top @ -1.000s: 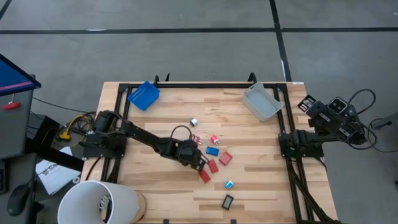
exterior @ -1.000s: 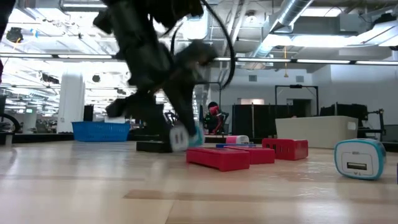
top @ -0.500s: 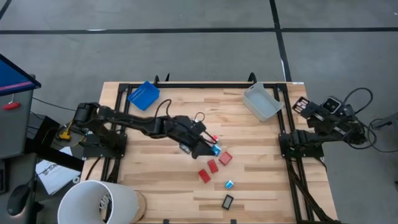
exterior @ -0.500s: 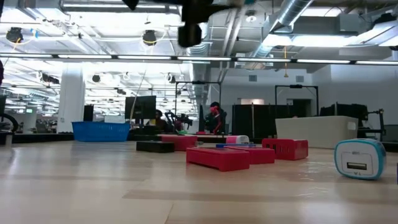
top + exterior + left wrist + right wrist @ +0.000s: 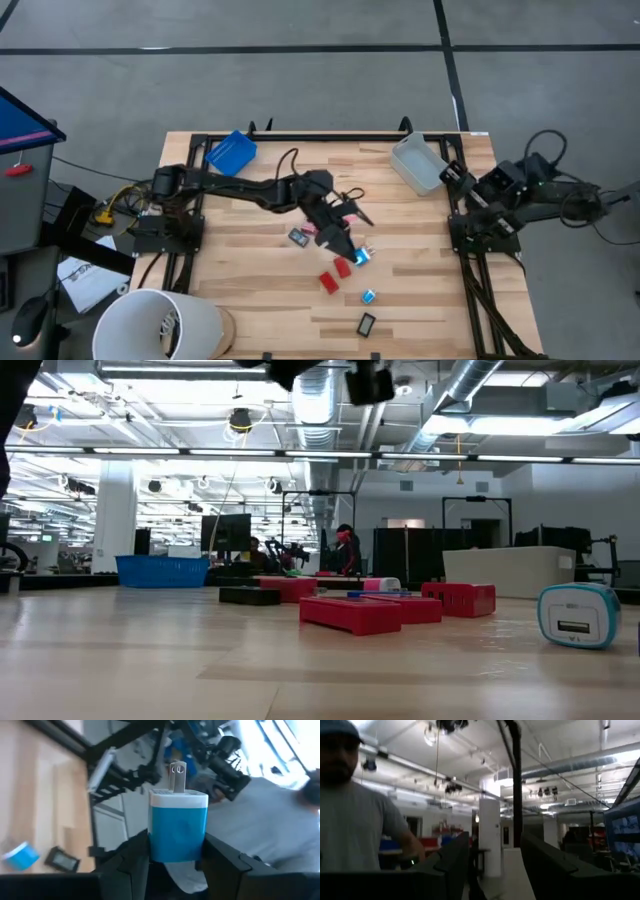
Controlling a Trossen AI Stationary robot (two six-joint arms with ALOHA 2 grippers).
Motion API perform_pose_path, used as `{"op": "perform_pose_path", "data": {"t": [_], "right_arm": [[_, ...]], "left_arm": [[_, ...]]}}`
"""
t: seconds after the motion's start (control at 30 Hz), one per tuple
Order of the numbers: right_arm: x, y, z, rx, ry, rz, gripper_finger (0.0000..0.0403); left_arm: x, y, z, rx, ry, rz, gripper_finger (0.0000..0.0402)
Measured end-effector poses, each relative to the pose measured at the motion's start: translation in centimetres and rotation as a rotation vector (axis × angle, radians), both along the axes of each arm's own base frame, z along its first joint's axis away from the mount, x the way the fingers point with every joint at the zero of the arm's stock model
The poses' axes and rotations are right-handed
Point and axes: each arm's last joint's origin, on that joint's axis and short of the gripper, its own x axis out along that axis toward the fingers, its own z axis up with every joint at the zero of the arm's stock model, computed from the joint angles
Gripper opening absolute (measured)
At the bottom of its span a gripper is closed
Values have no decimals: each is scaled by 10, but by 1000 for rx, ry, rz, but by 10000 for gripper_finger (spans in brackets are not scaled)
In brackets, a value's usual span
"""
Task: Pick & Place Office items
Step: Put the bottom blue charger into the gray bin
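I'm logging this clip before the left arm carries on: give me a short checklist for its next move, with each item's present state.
1. Left pincer shut on the blue charger: ok.
2. Charger lifted off the table: ok.
3. Charger square in the grip, prongs out: ok.
4. Which container it belongs in, blue tray or clear bin: cannot tell.
5. Right pincer off the table's right edge, out of the way: no, moving in over the table by the clear bin.
6. Red blocks below undisturbed: cannot tell.

A blue-and-white charger plug (image 5: 178, 826) is clamped between the left gripper (image 5: 357, 254) fingers, prongs outward, above mid-table; two red blocks (image 5: 336, 274) lie just below it; a small cyan piece (image 5: 368, 296) and a black rectangle (image 5: 366, 323) lie nearer the front edge; another dark piece (image 5: 297, 237) lies left.
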Motion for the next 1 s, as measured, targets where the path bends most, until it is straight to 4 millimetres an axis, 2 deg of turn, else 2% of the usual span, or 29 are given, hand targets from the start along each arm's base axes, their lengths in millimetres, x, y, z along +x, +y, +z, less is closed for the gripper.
{"op": "perform_pose_path", "data": {"t": [0.17, 0.33, 0.5, 0.73, 0.87, 1.0], "right_arm": [[19, 1, 22, -194, 96, -69, 171], [38, 7, 29, -370, 155, -84, 171], [62, 13, 26, -380, 317, -138, 171], [101, 17, 11, -325, 448, -111, 171], [118, 28, 6, -289, 448, -53, 171], [125, 37, 7, -269, 413, -17, 179]], "left_arm": [[5, 6, 20, -24, -102, -55, 143], [1, 6, 34, -61, -158, -97, 143], [0, 2, 37, -77, -170, -121, 143], [0, -1, 37, -75, -171, -139, 143], [-1, -1, 37, -74, -171, -155, 143], [-1, -1, 37, -73, -172, -167, 143]]}}
